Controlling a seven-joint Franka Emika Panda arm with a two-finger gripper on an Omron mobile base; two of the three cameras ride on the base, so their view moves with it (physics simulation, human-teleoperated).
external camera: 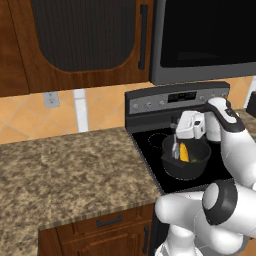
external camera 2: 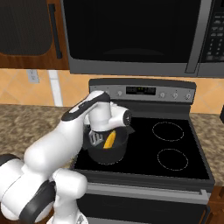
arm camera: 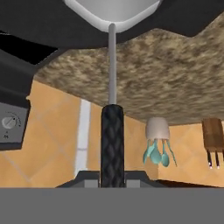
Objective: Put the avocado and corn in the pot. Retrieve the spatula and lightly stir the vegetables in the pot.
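As the gripper (arm camera: 112, 181) clamps the spatula (arm camera: 112, 131) by its stiff, textured black handle, the light head dips into the pot (external camera: 186, 162) beside the corn (external camera: 184, 152).

We see the pot (external camera: 186, 161) crowded by corn (external camera: 184, 152) and spatula (external camera: 175, 150); bench (external camera: 65, 170) at 9 o'clock open.

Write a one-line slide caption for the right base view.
Gripper holds the spatula head-down in the pot beside the corn on the stove.
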